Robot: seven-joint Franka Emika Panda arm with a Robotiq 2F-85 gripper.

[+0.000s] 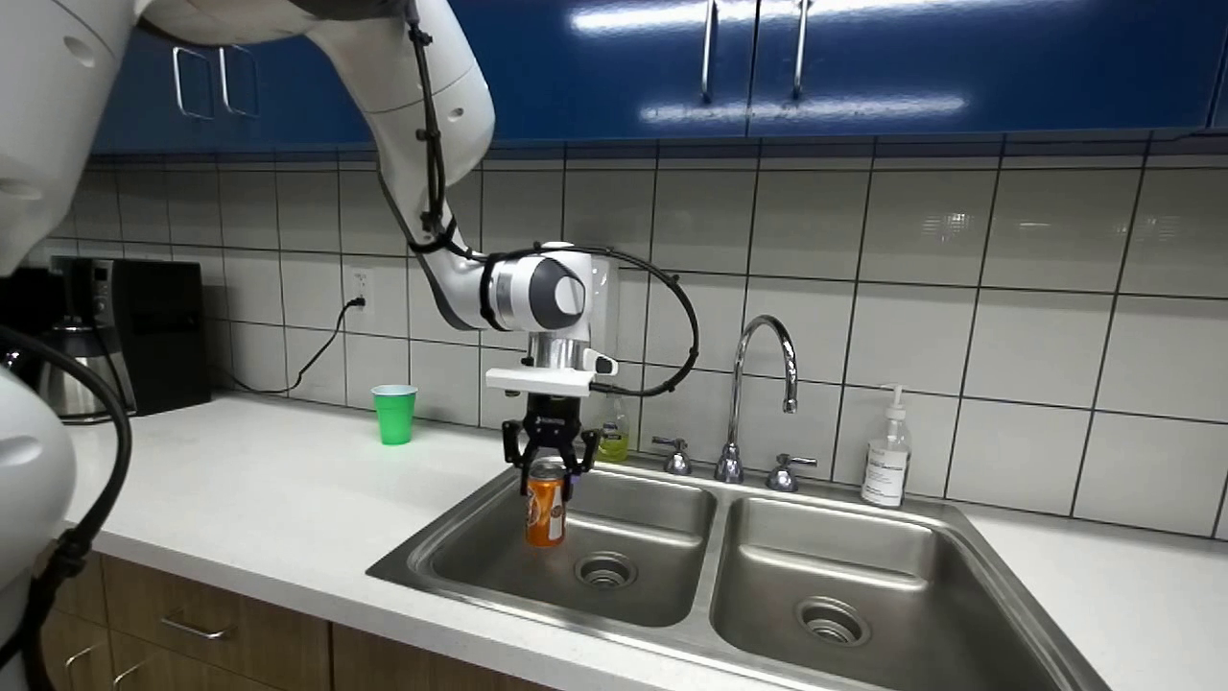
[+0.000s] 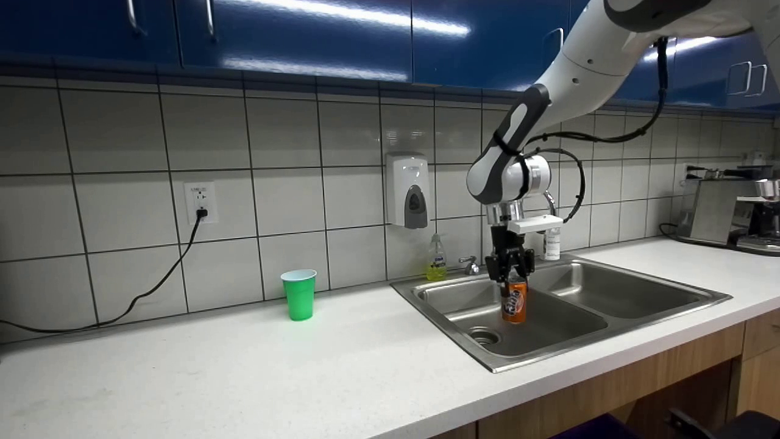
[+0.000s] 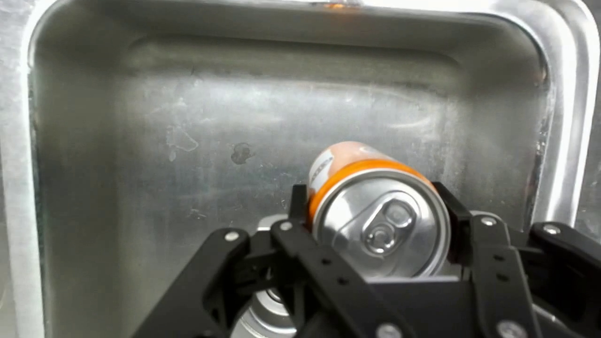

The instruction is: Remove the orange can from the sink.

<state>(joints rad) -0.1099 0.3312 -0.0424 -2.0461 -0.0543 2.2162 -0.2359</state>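
The orange can point(image 1: 546, 516) is upright in the basin of the stainless-steel sink point(image 1: 712, 566) that lies nearer the green cup; it also shows in an exterior view point(image 2: 515, 308). My gripper point(image 1: 547, 480) points down with its fingers at the can's upper part. In the wrist view the gripper point(image 3: 374, 206) has one finger against each side of the can point(image 3: 382, 225), whose metallic top and pull tab face the camera. It is shut on the can. Whether the can's base touches the basin floor I cannot tell. The gripper partly covers a drain point(image 3: 267, 314).
A green cup point(image 1: 394, 415) stands on the white counter point(image 2: 244, 378) beside the sink. A chrome faucet point(image 1: 737, 403), a yellow-green soap bottle point(image 2: 436, 259) and a white pump bottle point(image 1: 886, 451) stand along the back. A wall dispenser point(image 2: 407, 189) hangs above. The sink's rim surrounds the can.
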